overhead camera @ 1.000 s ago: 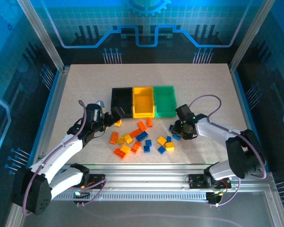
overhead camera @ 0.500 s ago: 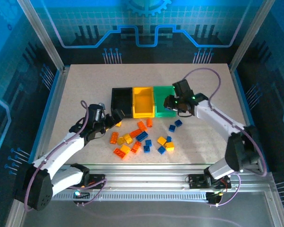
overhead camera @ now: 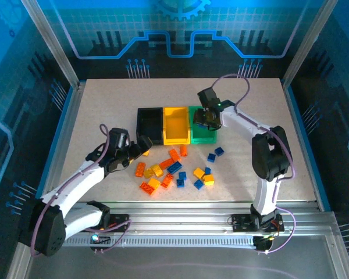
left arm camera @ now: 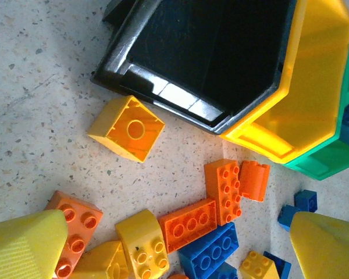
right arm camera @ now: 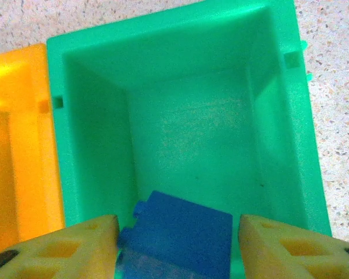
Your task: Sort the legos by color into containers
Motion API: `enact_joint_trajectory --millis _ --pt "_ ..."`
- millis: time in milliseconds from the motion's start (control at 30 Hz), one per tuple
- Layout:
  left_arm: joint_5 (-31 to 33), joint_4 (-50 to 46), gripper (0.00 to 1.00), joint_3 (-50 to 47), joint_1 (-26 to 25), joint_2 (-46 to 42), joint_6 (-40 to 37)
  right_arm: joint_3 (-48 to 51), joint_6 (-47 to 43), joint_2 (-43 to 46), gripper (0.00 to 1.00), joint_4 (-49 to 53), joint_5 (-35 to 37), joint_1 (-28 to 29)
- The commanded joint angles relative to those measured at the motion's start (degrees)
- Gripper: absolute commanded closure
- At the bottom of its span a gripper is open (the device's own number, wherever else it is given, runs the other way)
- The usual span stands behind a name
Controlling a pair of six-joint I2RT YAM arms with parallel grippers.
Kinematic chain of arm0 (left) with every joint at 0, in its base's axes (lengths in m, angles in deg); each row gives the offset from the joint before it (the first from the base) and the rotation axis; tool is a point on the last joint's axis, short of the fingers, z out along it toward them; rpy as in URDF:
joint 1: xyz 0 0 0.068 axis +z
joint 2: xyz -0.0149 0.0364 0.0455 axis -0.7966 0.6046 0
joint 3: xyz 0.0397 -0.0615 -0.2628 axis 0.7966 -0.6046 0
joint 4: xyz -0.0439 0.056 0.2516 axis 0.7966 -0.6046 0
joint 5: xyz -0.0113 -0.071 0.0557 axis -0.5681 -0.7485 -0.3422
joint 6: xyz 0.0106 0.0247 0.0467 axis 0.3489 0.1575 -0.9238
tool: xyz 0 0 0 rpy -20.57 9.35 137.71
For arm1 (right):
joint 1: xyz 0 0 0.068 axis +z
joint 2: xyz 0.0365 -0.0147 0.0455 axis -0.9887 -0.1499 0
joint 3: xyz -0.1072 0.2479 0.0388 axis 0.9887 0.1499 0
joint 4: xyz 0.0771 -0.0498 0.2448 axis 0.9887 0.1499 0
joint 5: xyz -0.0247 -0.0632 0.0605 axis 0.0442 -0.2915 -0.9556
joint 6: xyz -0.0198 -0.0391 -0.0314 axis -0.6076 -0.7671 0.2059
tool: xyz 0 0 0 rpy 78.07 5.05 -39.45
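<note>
The containers stand in a row: black (overhead camera: pixel 150 124), yellow (overhead camera: pixel 176 124) and green (overhead camera: pixel 206 138). My right gripper (overhead camera: pixel 201 120) hangs over the green bin (right arm camera: pixel 186 58), open. A blue lego (right arm camera: pixel 180 232) lies tilted between its fingers, with a gap to the right finger (right arm camera: pixel 291 244). Yellow, orange and blue legos (overhead camera: pixel 168 168) are scattered on the table in front of the bins. My left gripper (overhead camera: pixel 141 145) hovers open by the black bin's front edge. A yellow brick (left arm camera: pixel 127 128) lies upside down by the black bin (left arm camera: pixel 209 52).
Two blue bricks (overhead camera: pixel 215 154) lie apart to the right of the pile. The yellow bin's wall (right arm camera: pixel 17 145) borders the green bin on the left. Metal rails frame the table's sides, and the arm bases sit at the near edge.
My right arm has swung from the table near the blue bricks up over the green bin, carrying a blue lego. Its jaws have widened off the brick. The left arm has barely moved.
</note>
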Motion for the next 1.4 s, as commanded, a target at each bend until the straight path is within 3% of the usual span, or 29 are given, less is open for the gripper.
enact_joint_trajectory --millis 0,267,400,600,700,833,1033,1367 --pt "0.8 -1.8 0.01 2.2 -0.4 0.5 0.1 -1.7 0.4 1.2 0.37 1.2 0.2 -0.4" --pt "3.1 -4.7 0.03 4.5 -0.4 0.4 -2.6 3.8 0.6 9.4 0.31 -0.4 -1.6 0.1" --pt "4.4 -6.2 0.15 5.9 -0.8 2.6 -4.7 9.8 0.5 14.8 0.30 -1.7 -2.3 1.5" --pt "13.1 -14.2 0.14 9.0 -9.1 8.2 -7.5 20.5 1.2 22.8 0.31 -3.1 -2.6 2.6" --pt "18.4 -17.1 0.15 8.4 -10.9 9.6 -6.7 26.2 2.2 26.5 0.31 -5.5 -3.8 2.8" --pt "20.5 -12.1 0.21 7.0 -10.8 11.2 -8.3 31.0 3.6 29.0 0.31 -7.6 -5.1 3.0" --pt "26.6 -3.5 0.21 8.2 -10.8 18.2 -11.5 32.8 4.2 30.7 0.31 -7.7 -4.6 3.2" --pt "31.8 1.9 0.27 12.3 -10.8 29.7 -12.3 33.6 4.7 34.6 0.31 -7.4 -3.7 3.0"
